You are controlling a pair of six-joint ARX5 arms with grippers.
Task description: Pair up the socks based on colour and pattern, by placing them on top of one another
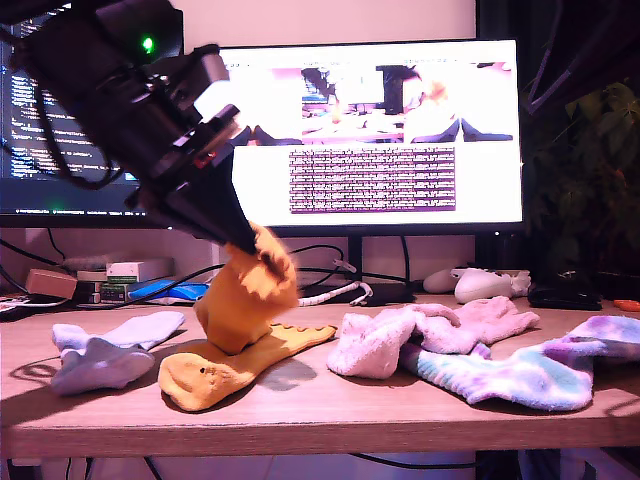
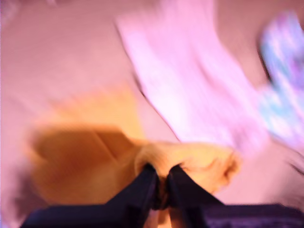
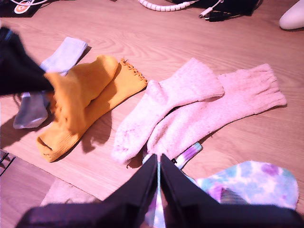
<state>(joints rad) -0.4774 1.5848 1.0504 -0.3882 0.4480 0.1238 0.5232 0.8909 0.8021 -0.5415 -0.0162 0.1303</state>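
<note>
my first hand (image 1: 262, 243) pinches a mustard sock (image 1: 245, 300); my second hand (image 3: 158, 176) grips a tie-dye sock (image 3: 247, 183).

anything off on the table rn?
Nothing spilled or damaged. My first gripper holds one orange sock bunched over its flat mate, not yet laid down. The white cable at the back is stray clutter.

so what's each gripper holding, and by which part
My first gripper pinches an orange sock at its top end. My second gripper looks shut; holding anything, can't tell.
</note>
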